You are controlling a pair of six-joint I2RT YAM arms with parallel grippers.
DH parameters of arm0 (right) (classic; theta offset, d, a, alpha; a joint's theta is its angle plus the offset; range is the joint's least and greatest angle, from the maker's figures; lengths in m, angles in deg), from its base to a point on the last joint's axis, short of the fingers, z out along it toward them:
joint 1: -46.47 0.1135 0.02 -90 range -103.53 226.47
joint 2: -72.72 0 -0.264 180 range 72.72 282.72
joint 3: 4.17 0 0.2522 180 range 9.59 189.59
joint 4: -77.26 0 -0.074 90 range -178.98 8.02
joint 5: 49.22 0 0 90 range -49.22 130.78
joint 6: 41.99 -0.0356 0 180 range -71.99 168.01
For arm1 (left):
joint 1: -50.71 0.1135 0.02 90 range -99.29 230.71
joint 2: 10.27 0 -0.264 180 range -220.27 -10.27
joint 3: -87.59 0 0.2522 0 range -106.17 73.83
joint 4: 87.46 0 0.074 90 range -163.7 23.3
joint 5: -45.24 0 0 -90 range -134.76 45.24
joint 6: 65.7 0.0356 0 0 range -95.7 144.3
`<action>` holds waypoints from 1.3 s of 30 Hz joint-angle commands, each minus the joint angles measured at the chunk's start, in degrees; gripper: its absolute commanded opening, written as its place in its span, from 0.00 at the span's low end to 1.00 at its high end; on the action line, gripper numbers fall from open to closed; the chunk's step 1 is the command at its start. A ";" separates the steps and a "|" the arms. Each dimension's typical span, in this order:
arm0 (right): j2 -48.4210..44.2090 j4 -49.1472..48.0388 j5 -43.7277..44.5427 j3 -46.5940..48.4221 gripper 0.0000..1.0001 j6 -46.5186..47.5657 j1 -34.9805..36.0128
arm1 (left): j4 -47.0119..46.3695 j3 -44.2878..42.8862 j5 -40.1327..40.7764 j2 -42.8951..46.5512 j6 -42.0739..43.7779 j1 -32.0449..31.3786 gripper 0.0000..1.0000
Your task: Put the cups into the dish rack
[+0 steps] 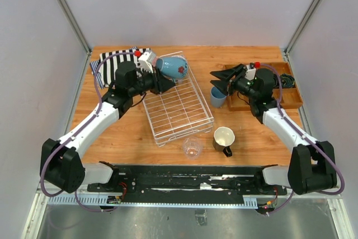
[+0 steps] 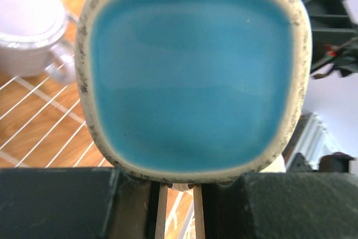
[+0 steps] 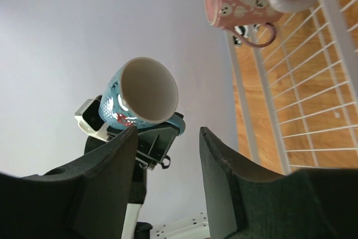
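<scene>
My left gripper (image 1: 161, 78) (image 2: 176, 188) is shut on the light blue mug (image 1: 173, 66) (image 2: 193, 74), holding it tilted on its side above the far end of the white wire dish rack (image 1: 178, 104). The mug's glazed base fills the left wrist view. My right gripper (image 1: 217, 80) (image 3: 168, 132) is open and empty, well above a blue-grey mug (image 1: 218, 97) standing right of the rack. A pink mug (image 3: 238, 1) and a grey-lilac cup (image 2: 28, 32) lie at the rack's far end. A clear glass (image 1: 192, 147) and a dark mug with cream inside (image 1: 224, 139) stand in front of the rack.
A brown wooden compartment tray (image 1: 279, 96) sits at the right, under my right arm. A black-and-white striped cloth (image 1: 112, 62) lies at the far left behind the left arm. Grey walls close in the table on three sides.
</scene>
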 commanded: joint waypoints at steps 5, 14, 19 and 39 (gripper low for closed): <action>-4.85 22.19 -2.17 4.30 0.49 20.46 -5.72 | 12.03 -1.13 13.68 3.23 8.78 0.22 0.01; -4.78 40.61 -0.40 14.12 0.50 38.16 -6.91 | 18.59 -6.27 15.70 -2.70 11.49 -0.41 0.00; -4.49 47.46 1.37 17.77 0.50 43.64 -6.98 | 24.79 -12.96 21.98 -8.08 12.65 -4.20 0.01; -5.70 51.99 -2.16 17.51 0.52 47.99 -13.10 | 42.28 -32.26 37.30 -26.84 12.20 -15.15 0.00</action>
